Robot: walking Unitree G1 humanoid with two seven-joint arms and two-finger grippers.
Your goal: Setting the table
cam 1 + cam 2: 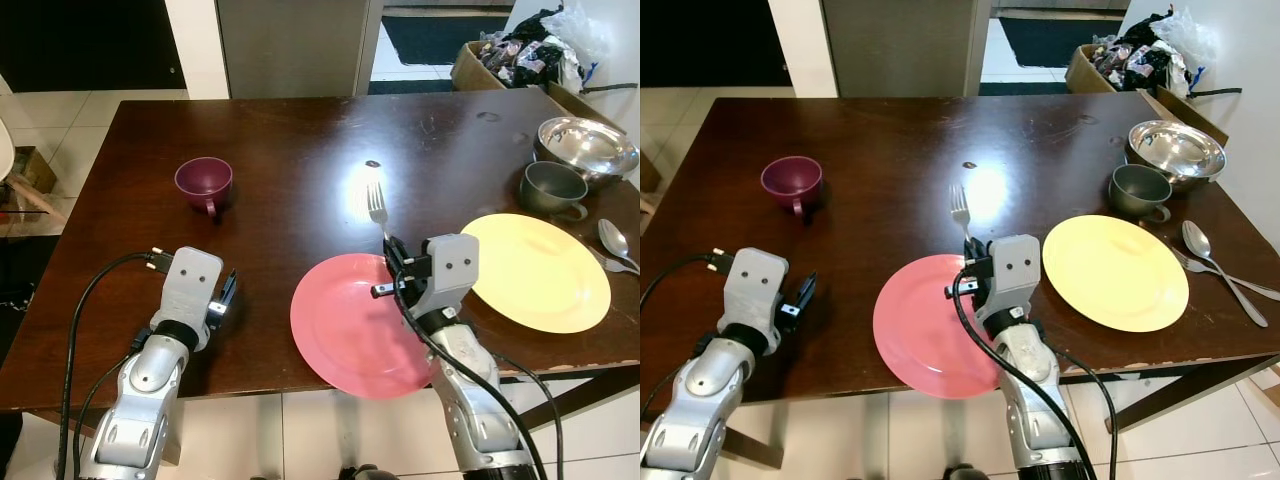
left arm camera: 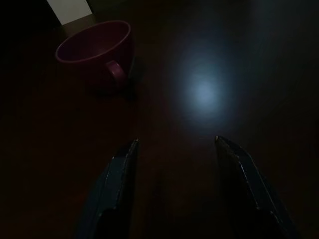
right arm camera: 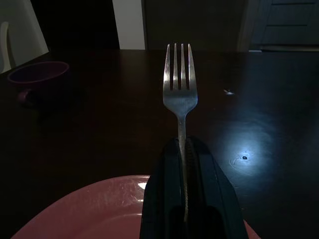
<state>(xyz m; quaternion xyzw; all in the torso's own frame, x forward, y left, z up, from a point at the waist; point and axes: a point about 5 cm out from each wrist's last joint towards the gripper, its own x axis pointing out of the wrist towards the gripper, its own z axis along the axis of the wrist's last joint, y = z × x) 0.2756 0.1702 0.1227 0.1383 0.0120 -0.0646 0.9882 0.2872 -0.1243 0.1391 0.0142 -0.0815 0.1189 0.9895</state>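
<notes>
The right gripper (image 1: 393, 252) is closed on the handle of a fork (image 1: 378, 207) and is positioned over the far edge of the pink plate (image 1: 350, 328). The fork projects from the gripper toward the far side of the tabletop (image 1: 300, 140), tines leading, above the bare wood just beyond the plate. In the right wrist view the handle is clamped between the two fingers (image 3: 164, 199), with the tines (image 3: 180, 64) clear of them.

The pink plate rests at the near edge of the tabletop. A yellow plate (image 1: 540, 270) lies just to its right. To the right of the yellow plate lie a spoon (image 1: 614, 241) and other cutlery. A grey mug (image 1: 552, 189) and a steel bowl (image 1: 586, 147) stand at the far right.

The left gripper (image 1: 227, 294) is open and empty, positioned near the tabletop's near-left edge. A purple cup (image 1: 204, 183) stands beyond it, well apart.
</notes>
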